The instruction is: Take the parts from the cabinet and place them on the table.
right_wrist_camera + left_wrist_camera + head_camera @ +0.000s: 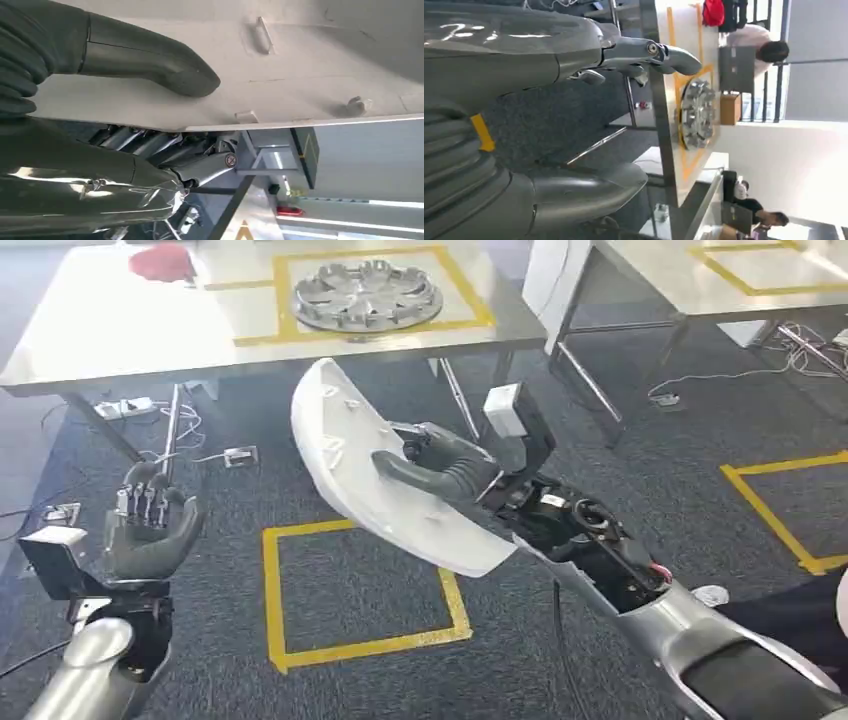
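Nearest of all, the left hand (150,525) is seen raised above the dark carpet (620,470), nothing held, fingers upright and loosely apart. Beside it, a yellow tape square (272,590) is marked on the floor. Just to the right, a curved white panel (380,490) is gripped by the right hand (440,468), the thick thumb (150,62) pressed flat across the panel's inner face with the darker fingers wrapped beneath its edge. The panel is carried in mid-air, tilted, well short of the worktop (100,330). Farther off, a silver wheel cover (366,295) is seen lying flat on that steel worktop inside a yellow tape outline (470,295). A red object (165,260) is spotted at the worktop's far edge
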Motion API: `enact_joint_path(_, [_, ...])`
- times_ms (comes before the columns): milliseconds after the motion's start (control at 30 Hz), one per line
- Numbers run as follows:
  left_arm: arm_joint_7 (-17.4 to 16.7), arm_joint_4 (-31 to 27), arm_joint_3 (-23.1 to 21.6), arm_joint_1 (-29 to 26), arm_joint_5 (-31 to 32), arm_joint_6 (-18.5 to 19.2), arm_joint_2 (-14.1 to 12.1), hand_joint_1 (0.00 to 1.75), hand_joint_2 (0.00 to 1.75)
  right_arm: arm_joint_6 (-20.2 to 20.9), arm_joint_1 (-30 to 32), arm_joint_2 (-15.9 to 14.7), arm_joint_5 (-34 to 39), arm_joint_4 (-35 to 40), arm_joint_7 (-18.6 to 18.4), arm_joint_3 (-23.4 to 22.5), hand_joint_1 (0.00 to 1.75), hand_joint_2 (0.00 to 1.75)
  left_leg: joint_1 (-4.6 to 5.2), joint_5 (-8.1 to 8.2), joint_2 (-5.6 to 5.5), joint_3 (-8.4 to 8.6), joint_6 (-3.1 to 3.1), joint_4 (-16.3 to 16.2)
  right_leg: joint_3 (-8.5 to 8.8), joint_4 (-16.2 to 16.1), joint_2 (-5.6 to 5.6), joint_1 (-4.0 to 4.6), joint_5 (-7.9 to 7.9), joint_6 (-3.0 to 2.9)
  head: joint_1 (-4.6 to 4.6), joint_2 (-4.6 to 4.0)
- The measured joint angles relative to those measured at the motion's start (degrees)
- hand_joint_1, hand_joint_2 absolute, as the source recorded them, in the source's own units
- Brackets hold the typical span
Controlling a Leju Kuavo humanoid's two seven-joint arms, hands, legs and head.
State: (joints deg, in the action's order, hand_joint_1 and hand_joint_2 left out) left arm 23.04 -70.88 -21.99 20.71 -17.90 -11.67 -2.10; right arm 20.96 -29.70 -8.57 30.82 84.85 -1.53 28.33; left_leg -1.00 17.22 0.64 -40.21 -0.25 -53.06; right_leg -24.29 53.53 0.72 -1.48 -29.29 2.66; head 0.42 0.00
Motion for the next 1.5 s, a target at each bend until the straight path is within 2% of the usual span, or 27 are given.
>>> enact_joint_path(67, [0.04,-0.04,0.00,0.11,0.00,0.00,-0.02,0.00,1.75,0.22,-0.46,0.00,0.08,0.15,0.02,0.07,1.75,1.75,0.20,0.57,-0.41,1.97,1.07,-0.21,-1.60,3.77,-0.42,-0.37,0.58,0.19,0.74,0.00])
enact_joint_path(100, [0.02,-0.04,-0.02,0.22,0.00,0.02,0.00,0.00,1.75,0.37,-0.62,0.00,0.37,0.15,0.11,0.07,1.75,1.75,0.34,1.09,-0.42,2.74,1.43,-0.25,-4.06,8.41,-0.48,-0.29,1.38,0.12,0.85,0.00])
enact_joint_path(133, [0.02,-0.04,-0.04,0.23,0.00,0.02,0.07,0.00,1.75,0.37,-0.75,0.00,0.66,0.15,0.07,0.13,1.75,1.75,0.49,1.82,-0.44,3.57,1.65,-0.24,-7.38,13.24,-0.47,-0.16,0.68,0.00,1.20,0.00])
enact_joint_path(200, [0.02,-0.04,-0.11,0.12,-0.02,0.04,0.11,0.00,1.75,0.53,-0.87,0.02,1.09,0.15,0.07,0.44,1.75,1.75,0.83,3.50,-0.71,5.41,2.07,-0.22,-11.99,17.79,-0.47,0.48,-5.37,-0.25,1.92,0.00])
enact_joint_path(233, [0.02,-0.04,-0.13,0.12,-0.05,0.11,0.13,0.00,1.75,0.55,-1.03,0.02,1.09,0.15,0.05,0.61,1.75,1.75,1.11,4.27,-0.81,6.52,2.21,-0.23,-13.20,17.63,-0.47,0.72,-8.76,-0.48,2.27,0.00])
enact_joint_path(267, [0.02,-0.04,-0.15,0.13,-0.09,0.20,0.13,0.00,1.75,0.55,-1.19,0.02,1.14,0.15,0.07,0.66,1.75,1.75,1.46,5.18,-1.09,7.85,2.25,-0.23,-13.87,16.11,-0.47,1.07,-10.66,-0.98,2.56,0.00])
enact_joint_path(300, [0.02,-0.04,-0.17,0.13,-0.11,0.22,0.15,0.00,1.75,0.55,-1.35,0.02,1.27,0.15,0.07,0.72,1.75,1.75,1.80,6.16,-1.27,9.22,2.35,-0.23,-13.90,13.21,-0.45,1.48,-10.05,-1.53,2.97,0.00])
enact_joint_path(333, [0.02,-0.04,-0.20,0.15,-0.11,0.22,0.20,0.00,1.75,0.55,-1.54,0.02,1.38,0.15,0.07,0.81,1.75,1.75,2.19,7.02,-1.38,10.48,2.48,-0.22,-13.69,9.64,-0.37,1.82,-6.83,-2.24,3.28,0.00])
enact_joint_path(367, [0.02,-0.04,-0.24,0.15,-0.11,0.22,0.24,0.00,1.75,0.57,-1.74,0.02,1.59,0.13,0.07,0.94,1.75,1.75,2.38,7.88,-1.40,11.51,2.59,-0.09,-13.40,5.14,-0.28,2.40,-0.15,-3.35,3.52,0.00])
enact_joint_path(400, [0.02,0.09,-0.37,0.25,-0.11,0.22,0.22,0.00,1.75,0.66,-1.83,0.02,1.79,0.11,0.09,1.01,1.75,1.75,2.29,8.53,-1.42,11.74,2.72,-0.04,-13.62,0.12,0.06,3.20,10.01,-4.61,3.01,-0.02])
enact_joint_path(433, [-0.13,0.11,-0.55,0.21,-0.13,0.17,0.26,0.00,1.75,0.74,-2.04,0.02,1.99,0.13,0.14,1.03,1.75,1.75,2.44,8.95,-2.06,12.01,2.31,-0.26,-13.70,-1.14,1.17,3.72,12.68,-4.70,2.40,0.00])
enact_joint_path(533, [-0.15,0.07,-0.63,0.55,-0.11,-0.15,0.28,0.00,1.75,1.01,-2.95,0.02,1.99,0.15,0.20,1.20,1.75,1.75,2.27,9.27,-2.10,12.04,2.00,-0.34,-12.35,-1.48,0.61,3.72,12.45,-5.13,3.10,0.00])
enact_joint_path(567, [-0.15,0.02,-0.63,0.69,-0.11,-0.22,0.22,0.00,1.75,1.09,-3.22,0.15,1.99,0.18,0.18,1.27,1.75,1.75,2.64,9.40,-2.09,11.28,1.90,-1.49,-11.47,-2.03,0.52,2.90,12.38,-5.14,3.37,0.00])
enact_joint_path(633, [-0.22,0.00,-0.66,0.98,-0.09,-0.24,0.15,0.00,1.75,1.14,-3.71,0.31,1.99,0.18,0.18,1.36,1.75,1.75,2.32,10.06,-1.75,6.89,0.56,-9.03,-11.00,-2.28,0.40,2.61,11.94,-5.44,2.88,0.00])
enact_joint_path(733, [-0.33,0.00,-0.66,0.76,-0.09,-0.24,0.11,0.00,1.75,1.16,-3.81,0.50,1.97,0.18,0.13,1.68,1.75,1.75,1.04,15.56,-1.40,-1.32,-0.93,-19.05,-10.95,-1.92,0.40,2.09,10.99,-5.06,2.32,0.00])
enact_joint_path(767, [-0.35,0.00,-0.66,0.73,-0.09,-0.24,0.07,0.00,1.75,1.14,-3.79,0.50,1.97,0.15,0.13,1.77,1.75,1.75,0.76,14.86,-1.18,-2.26,-1.28,-18.78,-10.93,-1.55,0.40,1.86,10.58,-4.82,2.14,0.00])
enact_joint_path(800, [-0.35,0.00,-0.66,0.75,-0.09,-0.24,0.04,0.00,1.75,1.14,-3.81,0.50,1.97,0.13,0.13,1.83,1.75,1.75,0.49,12.61,-1.09,-1.82,-1.52,-16.13,-10.85,-1.12,0.41,1.63,10.14,-4.57,1.95,0.00])
enact_joint_path(867, [-0.35,0.00,-0.66,0.84,-0.09,-0.26,0.02,0.00,1.75,1.14,-4.07,0.52,1.97,0.13,0.16,2.01,1.75,1.75,0.02,5.90,-1.04,2.09,-1.93,-5.85,-10.65,-0.05,0.46,1.21,9.13,-3.91,1.53,0.00])
enact_joint_path(900, [-0.35,0.00,-0.66,0.97,-0.04,-0.26,0.02,0.00,1.75,1.16,-4.30,0.52,1.97,0.15,0.20,2.10,1.75,1.75,-0.16,3.59,-0.97,3.63,-1.91,-1.27,-10.64,0.51,0.48,1.09,8.65,-3.50,1.22,0.00])
enact_joint_path(967, [-0.42,0.02,-0.74,1.11,0.06,-0.20,0.04,0.00,1.75,1.18,-4.59,0.52,1.94,0.15,0.24,2.21,1.75,1.75,0.36,5.31,-0.96,3.66,-0.30,-1.66,-10.87,0.66,0.63,1.18,8.29,-2.87,0.81,0.00])
enact_joint_path(1000, [-0.44,0.00,-0.81,1.05,0.09,-0.15,0.07,0.00,1.75,1.18,-4.67,0.52,1.90,0.13,0.22,2.36,1.75,1.75,0.52,4.09,-1.14,3.71,0.29,-1.70,-10.72,0.71,0.58,1.11,8.02,-2.47,1.14,0.00])
enact_joint_path(1033, [-0.50,0.02,-0.83,0.98,0.09,-0.15,0.07,0.00,1.75,1.23,-4.69,0.52,1.90,0.13,0.24,2.38,1.75,1.75,0.36,4.00,-1.03,3.98,0.08,-1.51,-10.66,0.82,0.48,1.47,7.22,-3.13,1.25,0.00])
enact_joint_path(1067, [-0.53,0.02,-0.85,1.03,0.06,-0.15,0.07,0.00,1.75,1.22,-4.73,0.52,1.90,0.13,0.26,2.40,1.75,1.75,0.42,4.02,-1.13,4.15,0.11,-1.53,-10.46,0.85,0.45,1.40,7.54,-4.48,1.38,0.00])
enact_joint_path(1267, [-0.52,0.02,-0.94,1.03,0.11,-0.15,0.11,0.00,1.75,1.22,-5.16,0.52,1.88,0.13,0.26,2.43,1.75,1.75,0.59,4.50,-1.27,4.67,0.86,-1.55,-9.44,0.21,0.36,1.43,7.52,-4.43,2.29,0.00])
enact_joint_path(1333, [-0.50,0.02,-0.94,1.04,0.24,-0.11,0.11,0.00,1.75,1.33,-5.28,0.52,1.68,0.13,0.35,2.47,1.75,1.75,0.67,4.61,-1.27,4.77,1.02,-1.57,-9.27,0.10,0.36,1.37,7.46,-4.00,2.56,0.00])
enact_joint_path(1433, [-0.48,0.02,-0.94,1.04,0.30,0.20,0.11,0.00,1.75,1.38,-5.51,0.63,1.60,0.11,0.35,2.54,1.75,1.75,0.81,4.78,-1.28,4.88,1.26,-1.59,-9.03,-0.14,0.36,1.15,7.31,-2.38,2.73,0.00])
enact_joint_path(1500, [-0.48,0.02,-0.94,1.05,0.32,0.35,0.11,0.00,1.75,1.40,-5.69,0.66,1.53,0.09,0.35,2.58,1.75,1.75,0.87,4.83,-1.28,4.93,1.32,-1.59,-9.00,-0.15,0.36,1.06,7.21,-2.04,2.71,0.00])
